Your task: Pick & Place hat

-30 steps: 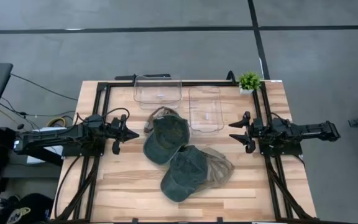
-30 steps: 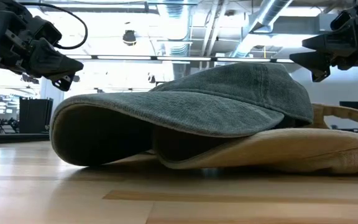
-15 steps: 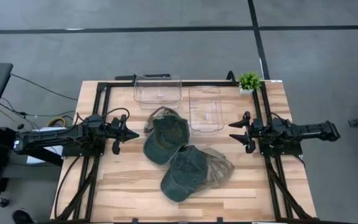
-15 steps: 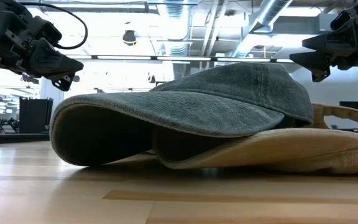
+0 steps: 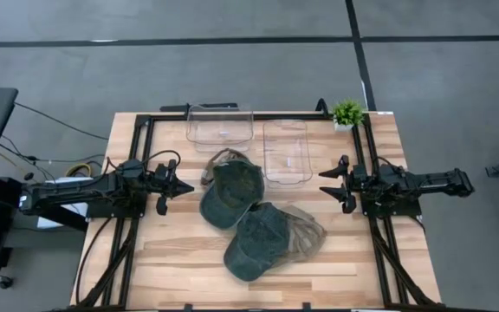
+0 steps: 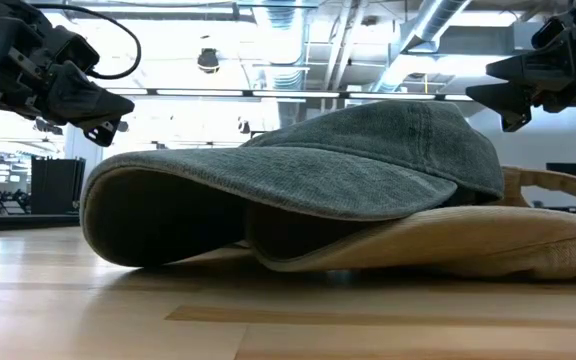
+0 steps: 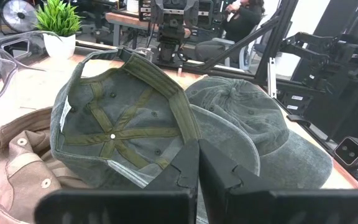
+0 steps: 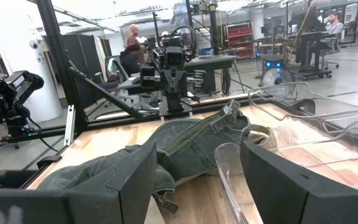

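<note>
text: none legible | labels: none | signs: none

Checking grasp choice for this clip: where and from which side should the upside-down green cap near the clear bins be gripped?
Probably the raised rim of the upside-down cap, taken from above. It lies crown down with its lining facing up, so the edge stands free for one finger inside and one outside. The open right gripper is apart from it; the left gripper is shut.

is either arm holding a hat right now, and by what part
Nothing is held. The left gripper is shut on nothing, the right gripper open; both hang beside the hats.
</note>
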Motion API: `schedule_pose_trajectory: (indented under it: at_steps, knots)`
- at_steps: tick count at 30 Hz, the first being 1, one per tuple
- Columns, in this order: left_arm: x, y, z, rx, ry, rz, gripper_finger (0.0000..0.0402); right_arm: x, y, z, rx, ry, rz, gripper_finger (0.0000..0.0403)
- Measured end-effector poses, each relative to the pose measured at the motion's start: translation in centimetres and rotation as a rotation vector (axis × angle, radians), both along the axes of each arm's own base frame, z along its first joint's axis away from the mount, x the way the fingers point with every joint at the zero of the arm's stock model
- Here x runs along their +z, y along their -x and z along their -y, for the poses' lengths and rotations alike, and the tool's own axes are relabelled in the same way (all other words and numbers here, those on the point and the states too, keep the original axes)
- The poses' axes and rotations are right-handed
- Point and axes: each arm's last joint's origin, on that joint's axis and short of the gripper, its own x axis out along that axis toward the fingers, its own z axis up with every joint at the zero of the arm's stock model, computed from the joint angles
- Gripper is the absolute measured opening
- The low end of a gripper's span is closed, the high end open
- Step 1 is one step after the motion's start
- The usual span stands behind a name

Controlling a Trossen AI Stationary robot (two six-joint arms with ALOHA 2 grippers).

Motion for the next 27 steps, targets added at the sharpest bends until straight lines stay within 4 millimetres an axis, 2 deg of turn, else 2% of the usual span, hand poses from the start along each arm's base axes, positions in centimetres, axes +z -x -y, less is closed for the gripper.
schedule_pose_trajectory:
  at_steps: [15,20,23,27]
  knots:
    - [0.0,0.0,0.0,-0.001,-0.003,0.002,0.0006,0.0,0.0,0.0,0.000,0.000,0.000,0.0223]
    - [1.4,-0.1,0.0,-0.002,-0.134,0.161,0.0006,0.0,0.0,0.0,-0.009,0.038,0.004,0.0224]
    - [2.5,0.0,0.0,0.003,-0.155,0.273,0.0006,0.3,0.0,0.1,-0.024,0.123,0.028,0.0224]
    - [3.3,0.1,0.1,0.000,-0.106,0.348,0.0006,1.2,0.1,0.1,-0.030,0.133,0.123,0.0224]
